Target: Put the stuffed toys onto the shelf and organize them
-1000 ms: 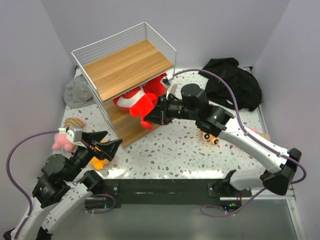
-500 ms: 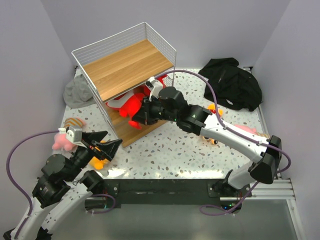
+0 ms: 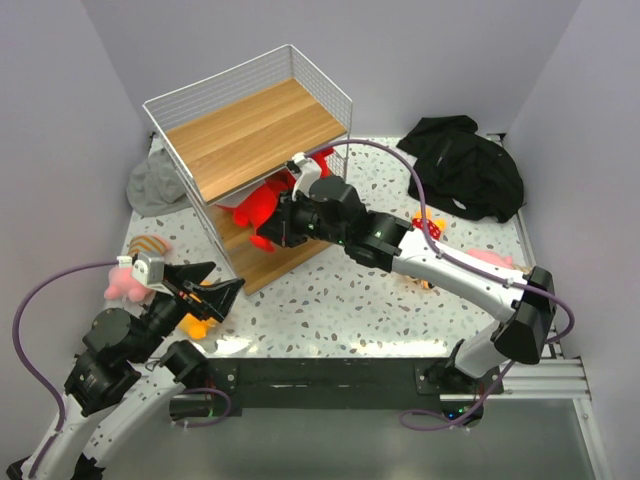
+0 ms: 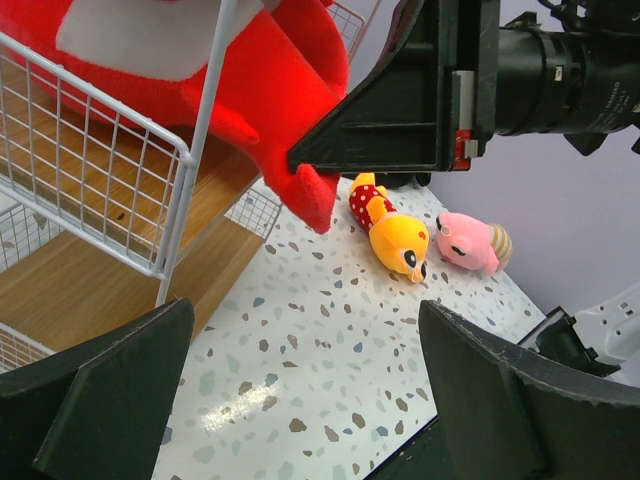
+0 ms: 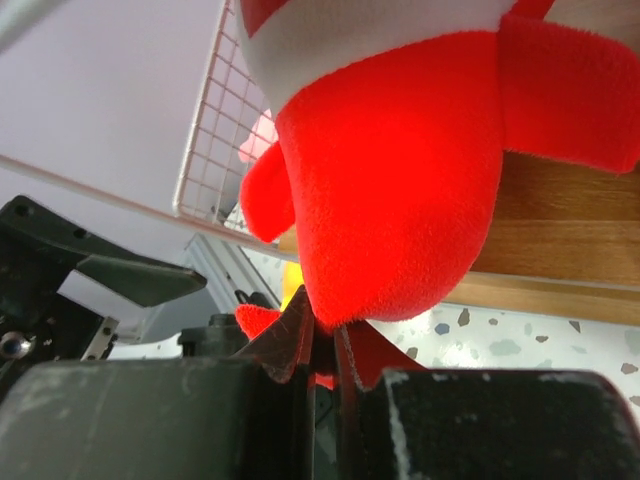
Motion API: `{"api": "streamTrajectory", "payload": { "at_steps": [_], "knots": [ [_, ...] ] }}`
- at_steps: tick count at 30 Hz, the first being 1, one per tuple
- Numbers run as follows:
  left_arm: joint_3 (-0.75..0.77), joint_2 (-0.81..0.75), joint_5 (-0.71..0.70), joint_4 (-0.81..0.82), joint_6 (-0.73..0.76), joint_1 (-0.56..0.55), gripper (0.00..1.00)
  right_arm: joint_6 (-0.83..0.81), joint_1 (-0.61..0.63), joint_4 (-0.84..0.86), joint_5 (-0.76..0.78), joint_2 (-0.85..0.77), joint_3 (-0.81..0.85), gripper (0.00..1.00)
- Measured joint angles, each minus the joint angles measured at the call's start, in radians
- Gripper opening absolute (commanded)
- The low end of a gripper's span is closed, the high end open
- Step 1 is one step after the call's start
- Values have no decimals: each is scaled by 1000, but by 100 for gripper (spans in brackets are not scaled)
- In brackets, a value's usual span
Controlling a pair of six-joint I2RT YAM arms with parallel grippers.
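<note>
The shelf [image 3: 255, 125] is a white wire rack with wooden boards at the back left. My right gripper [image 3: 268, 230] is shut on the tail of a red shark [image 3: 258, 205] and holds it inside the shelf's middle level; the right wrist view shows the pinch [image 5: 325, 335] under the shark [image 5: 400, 180]. A second red shark [image 3: 322, 160] lies deeper in that level. A yellow doll [image 4: 395, 235] and a pink toy [image 4: 470, 243] lie on the table beyond the right arm. My left gripper [image 3: 212, 290] is open and empty, above another yellow toy [image 3: 197, 325]. Another pink toy [image 3: 125, 285] lies beside it.
A grey fabric hat [image 3: 155, 185] lies left of the shelf. A black cloth heap [image 3: 470, 165] sits at the back right. The shelf's white wire side [image 4: 150, 200] stands close in front of the left gripper. The right arm stretches across the table's middle.
My right gripper has moved left and towards the shelf, carrying the red shark deeper into the middle level. The left arm has not moved.
</note>
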Motion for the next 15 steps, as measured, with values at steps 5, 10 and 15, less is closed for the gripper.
{"api": "streamTrajectory", "payload": {
  "at_steps": [5, 10, 15],
  "knots": [
    [0, 0, 0, 0, 0, 0, 100, 0, 5, 0, 30, 29, 2, 13],
    [0, 0, 0, 0, 0, 0, 100, 0, 11, 0, 69, 31, 2, 28],
    [0, 0, 0, 0, 0, 0, 100, 2, 12, 5, 82, 32, 2, 40]
  ]
}}
